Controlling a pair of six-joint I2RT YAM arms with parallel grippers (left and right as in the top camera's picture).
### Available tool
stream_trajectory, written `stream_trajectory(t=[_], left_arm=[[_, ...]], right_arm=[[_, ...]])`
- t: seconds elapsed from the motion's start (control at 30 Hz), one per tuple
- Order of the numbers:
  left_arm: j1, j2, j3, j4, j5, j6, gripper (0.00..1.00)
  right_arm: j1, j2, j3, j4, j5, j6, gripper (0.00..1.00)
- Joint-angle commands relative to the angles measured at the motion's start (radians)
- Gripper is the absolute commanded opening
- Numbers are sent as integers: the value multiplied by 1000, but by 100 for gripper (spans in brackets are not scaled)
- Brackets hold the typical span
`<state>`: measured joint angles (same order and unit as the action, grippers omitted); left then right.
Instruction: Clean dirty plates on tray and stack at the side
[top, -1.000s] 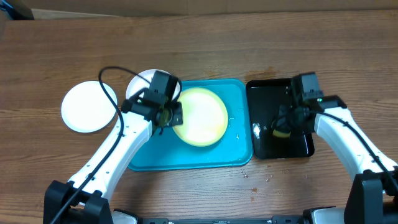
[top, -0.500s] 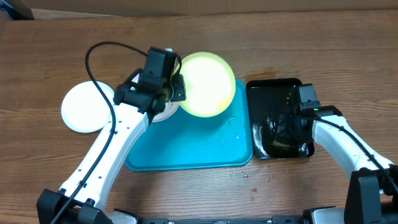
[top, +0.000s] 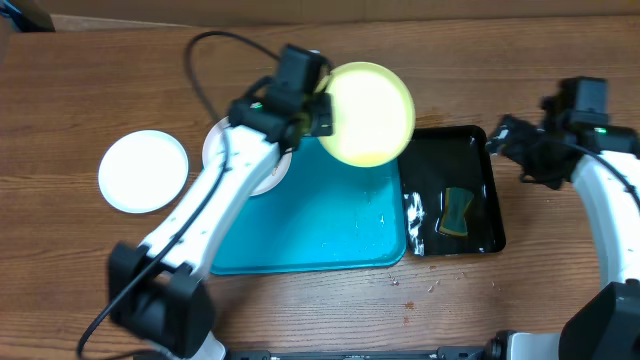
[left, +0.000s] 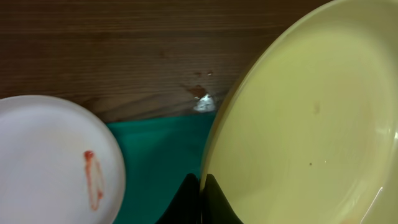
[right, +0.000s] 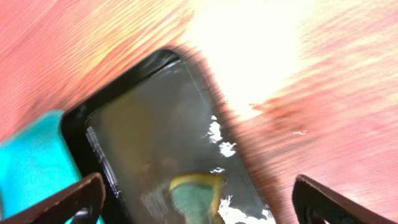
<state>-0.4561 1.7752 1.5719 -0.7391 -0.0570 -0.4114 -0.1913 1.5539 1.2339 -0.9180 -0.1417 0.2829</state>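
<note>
Aloft, outstretched left gripper (top: 321, 105) pinching yellow-green plate (top: 370, 115) rim, right gripper (right: 199, 202) spread by black tray (top: 470, 142)

yellow-green plate (top: 368, 113); turquoise tray (top: 320, 225); white plate (left: 43, 168) red-smeared; black tray (top: 468, 160); brown wood-grain table (top: 100, 80).

Wood-grain counter (top: 100, 90) w/ a dark stain (top: 432, 113) toward the back & a few pale crumbs (top: 432, 288) nr the front edge. Glossy black tray (top: 455, 160) sits right of centre, wet inside. Sponge (top: 457, 212), yellow w/ green, lies flat in tray's front half. White foam flecks (top: 415, 210) along its left wall. Right wrist view is blurred but shows tray, sponge & flecks.
</note>
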Motion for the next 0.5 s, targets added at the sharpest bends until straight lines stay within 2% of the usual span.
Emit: stream_trajectory(t=[0.0, 0.1, 0.27, 0.47], left_arm=[[-72, 85, 114, 11, -32, 16, 4], [-129, 142, 179, 27, -98, 47, 4], [-200, 154, 187, 54, -249, 106, 4], [-319, 154, 187, 97, -595, 306, 4]], right_arm=[[-73, -5, 11, -4, -2, -2, 100], [-114, -5, 11, -4, -2, -2, 100], [-122, -5, 11, -4, -2, -2, 100], [-122, -5, 11, -4, -2, -2, 100]])
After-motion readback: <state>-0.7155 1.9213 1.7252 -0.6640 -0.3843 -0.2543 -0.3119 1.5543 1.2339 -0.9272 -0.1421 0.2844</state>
